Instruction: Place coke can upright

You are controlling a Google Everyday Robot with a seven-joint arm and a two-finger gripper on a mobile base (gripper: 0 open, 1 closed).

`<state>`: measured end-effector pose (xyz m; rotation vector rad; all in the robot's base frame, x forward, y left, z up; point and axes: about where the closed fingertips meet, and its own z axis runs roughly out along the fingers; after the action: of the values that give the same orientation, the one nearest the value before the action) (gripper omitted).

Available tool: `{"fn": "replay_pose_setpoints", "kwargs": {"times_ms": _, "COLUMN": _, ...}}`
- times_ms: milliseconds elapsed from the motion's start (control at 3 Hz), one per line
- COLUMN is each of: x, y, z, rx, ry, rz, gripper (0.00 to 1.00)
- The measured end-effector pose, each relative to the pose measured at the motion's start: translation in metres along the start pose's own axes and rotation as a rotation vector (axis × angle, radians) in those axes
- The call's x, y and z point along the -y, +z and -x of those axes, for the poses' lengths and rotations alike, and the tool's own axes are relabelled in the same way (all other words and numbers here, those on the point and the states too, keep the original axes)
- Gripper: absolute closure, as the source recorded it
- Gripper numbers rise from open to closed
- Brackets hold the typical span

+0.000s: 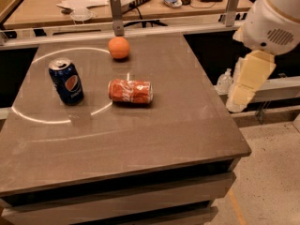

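The coke can (130, 91) is red with white script and lies on its side near the middle of the brown table (154, 135), its ends pointing left and right. My gripper is in view. A white and cream part of my arm (262, 41) shows at the right edge, beyond the table's right side and well clear of the can. Nothing touches the can.
A dark blue Pepsi can (66, 81) stands upright left of the coke can. An orange ball (119, 47) rests behind it near the far edge. A metal post (116, 15) rises at the table's back. A cluttered desk (93, 3) lies behind, and bottles (225, 81) stand at the right.
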<state>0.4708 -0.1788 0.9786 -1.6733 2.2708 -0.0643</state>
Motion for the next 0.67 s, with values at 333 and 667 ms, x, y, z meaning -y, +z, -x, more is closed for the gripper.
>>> {"fn": "replay_pose_setpoints", "kwargs": {"times_ms": 333, "x": 0.0139, "y": 0.0116, "z": 0.0540, "rx": 0.016, "ry": 0.012, "rz": 0.032, "gripper": 0.00}}
{"fn": "replay_pose_setpoints", "kwargs": {"times_ms": 667, "x": 0.0111, "y": 0.0157, "z": 0.0582, "rx": 0.026, "ry": 0.002, "rz": 0.030, "gripper": 0.00}}
